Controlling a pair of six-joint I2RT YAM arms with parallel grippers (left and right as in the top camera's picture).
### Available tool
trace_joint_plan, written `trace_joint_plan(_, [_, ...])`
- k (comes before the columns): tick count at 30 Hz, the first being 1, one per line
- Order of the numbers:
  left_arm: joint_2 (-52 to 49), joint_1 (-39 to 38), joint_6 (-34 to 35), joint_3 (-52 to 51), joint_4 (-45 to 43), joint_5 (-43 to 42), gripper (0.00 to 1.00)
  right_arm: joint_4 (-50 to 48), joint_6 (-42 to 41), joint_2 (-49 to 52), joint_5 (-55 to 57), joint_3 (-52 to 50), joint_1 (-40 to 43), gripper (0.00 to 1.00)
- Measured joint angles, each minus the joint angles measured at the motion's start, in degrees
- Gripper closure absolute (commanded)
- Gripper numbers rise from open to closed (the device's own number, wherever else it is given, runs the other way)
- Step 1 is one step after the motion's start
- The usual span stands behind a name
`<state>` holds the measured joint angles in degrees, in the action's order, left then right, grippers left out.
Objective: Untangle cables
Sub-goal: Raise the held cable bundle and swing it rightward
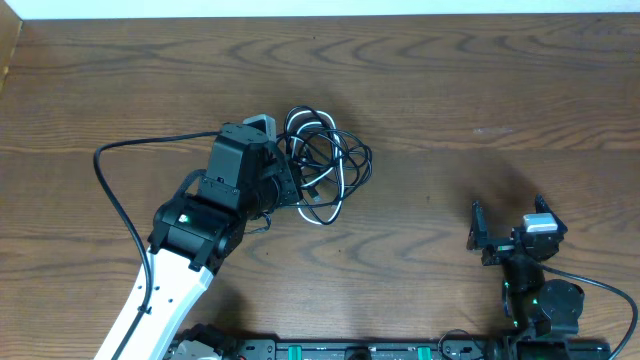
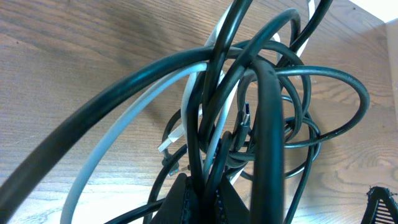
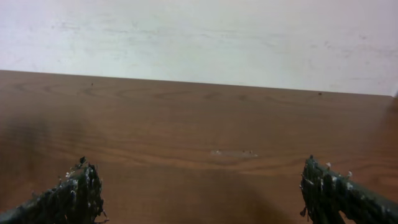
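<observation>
**Step in hand:** first grasp on the tangle. No strand is judged to be separated yet.

**Task object:** the cables (image 1: pixel 325 160) are found as one knot of overlapping loops held up above the table (image 1: pixel 450 80) by the left gripper, left of centre and toward the far edge. Black strands dominate. One white cable (image 2: pixel 124 124) is threaded through the middle and also shows at the near edge of the knot in the overhead view. In the left wrist view the loops are seen crossing over and under one another. Which end belongs to which strand cannot be told. A small plug (image 2: pixel 166 147) is noted beside the white strand.

**Tools:**
- The left gripper (image 2: pixel 280 186) is placed at the left side of the knot, pushed in among the loops. Its fingers (image 2: pixel 380 202) are closed, with cable running between them. Some of the cable is judged to be pinched.
- The right gripper (image 3: pixel 202 190) is held well above bare table on the right, well apart from the cables. Its jaws are spread wide, with nothing between them.

**Next move, as judged:** one strand is to be singled out and the jaws closed on it alone. The white one is the easiest to distinguish. With the left jaws already shut in the tangle, the whole knot is likely to be dragged. The right gripper is needed at the knot, so that the other loops can be pinned while the chosen strand is drawn out.
</observation>
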<state>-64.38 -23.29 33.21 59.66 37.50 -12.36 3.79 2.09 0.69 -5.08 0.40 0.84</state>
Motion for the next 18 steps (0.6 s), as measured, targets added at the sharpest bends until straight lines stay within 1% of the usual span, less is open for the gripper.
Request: trace_joint_plan(18, [0.0,0.0,0.0,0.1,-1.1,-0.4,0.93,0.0,0.0,0.0,0.0,0.0,0.0,0.01])
